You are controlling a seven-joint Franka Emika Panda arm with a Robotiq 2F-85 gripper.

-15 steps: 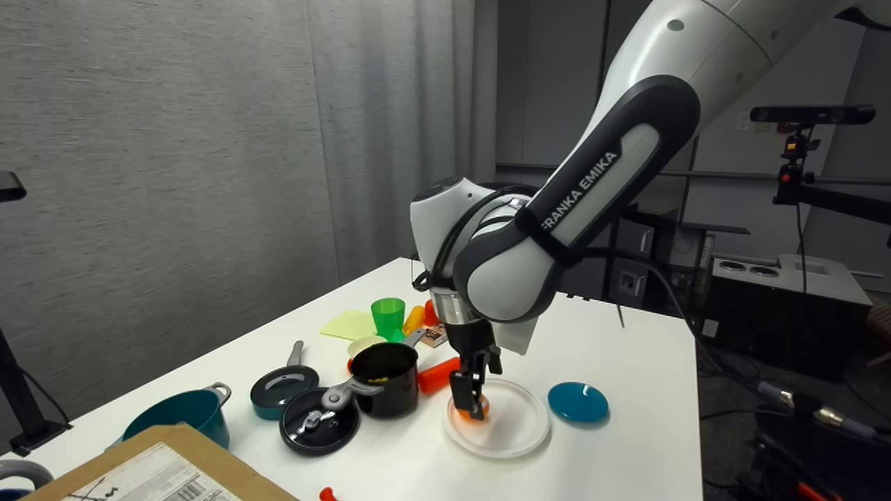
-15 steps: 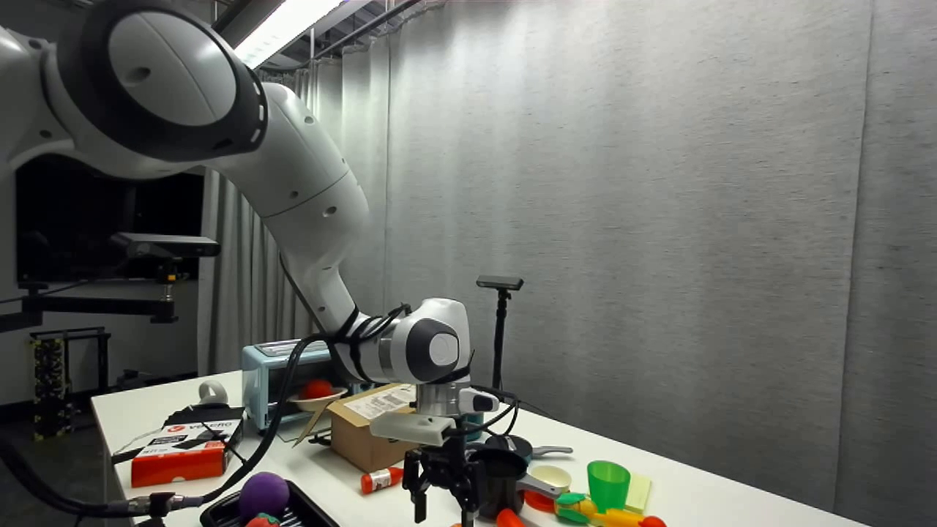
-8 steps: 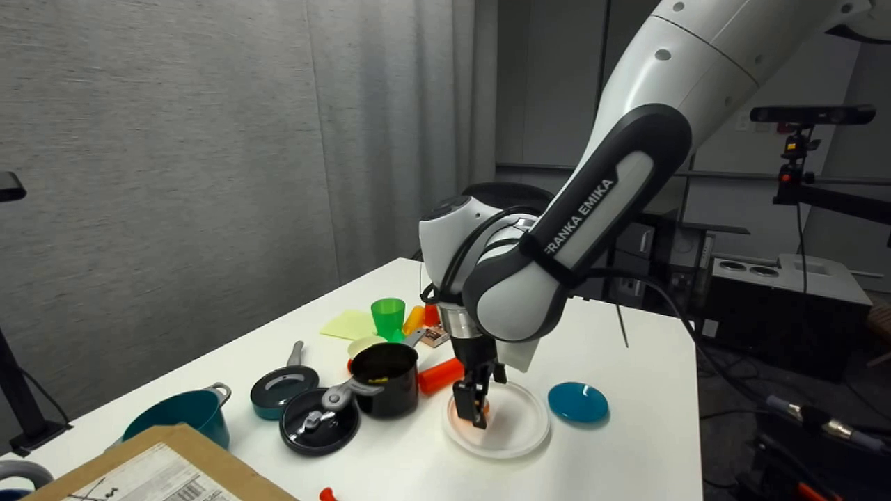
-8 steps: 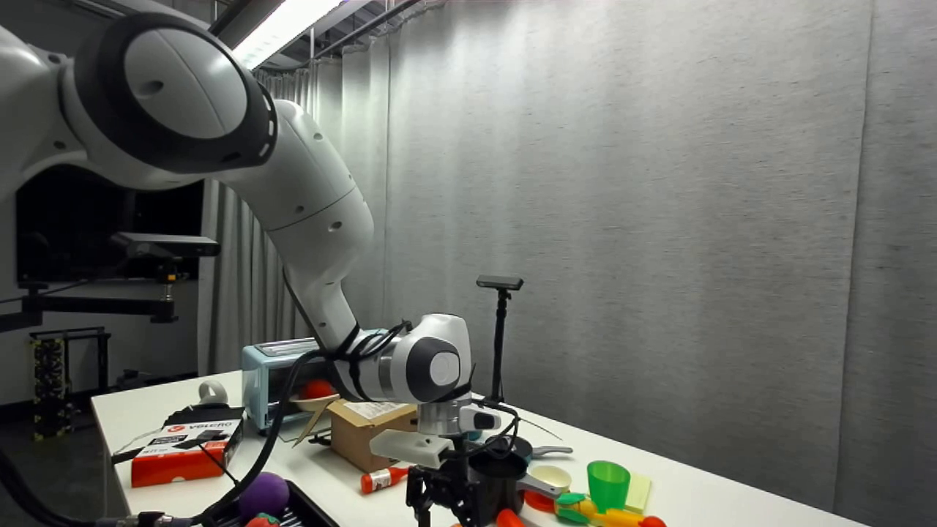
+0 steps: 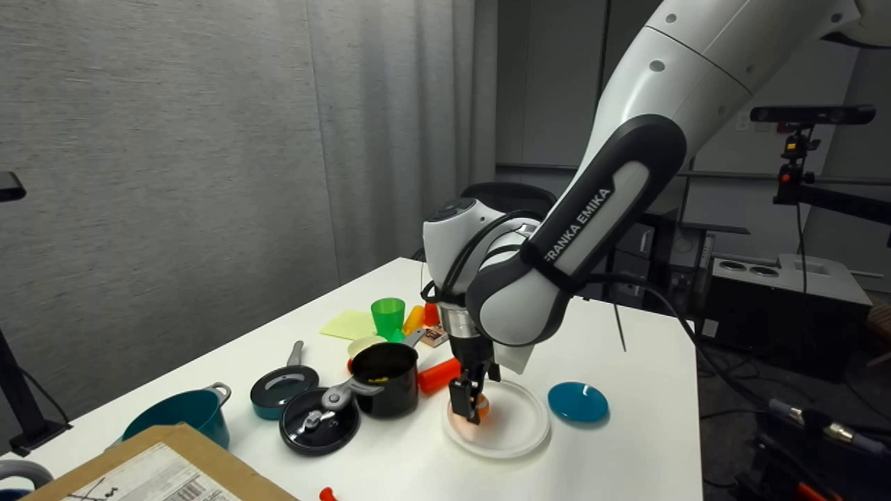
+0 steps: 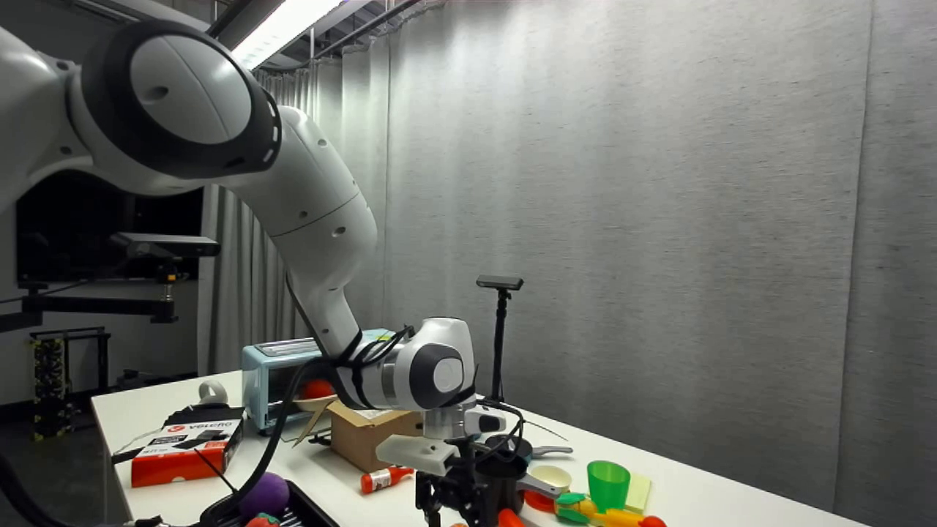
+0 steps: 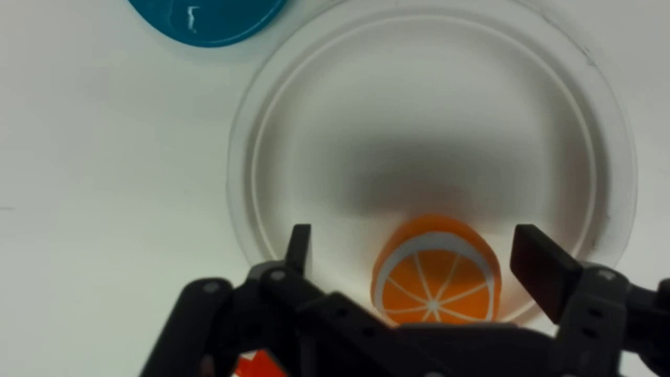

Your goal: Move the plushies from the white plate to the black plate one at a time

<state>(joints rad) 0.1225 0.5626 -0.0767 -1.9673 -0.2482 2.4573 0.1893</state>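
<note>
I have my gripper (image 7: 419, 256) down low over the white plate (image 7: 419, 78), and its two fingers (image 7: 539, 262) stand wide apart. The orange toy (image 7: 433, 283) is on that plate, down between the fingers. In the wrist view it looks like a slice of orange, with a white ring and thin pale lines. I can see a bit of plate on each side of it, and it is nearer to the finger on the right of that view. My gripper hides its bottom part. The toy sits close to the plate's rim. In an exterior view, I see the purple toy (image 6: 265, 494) on the black plate (image 6: 313, 505). A red toy (image 6: 262, 520) with a green top is just beside it, cut off by the bottom edge, so I can't tell what it sits on. In an exterior view, a shiny blue disc (image 5: 578, 401) lies on the white surface (image 5: 626, 459) just beside the white plate. A red tube (image 5: 438, 376) lies between that plate and the black pot (image 5: 390, 386).
</note>
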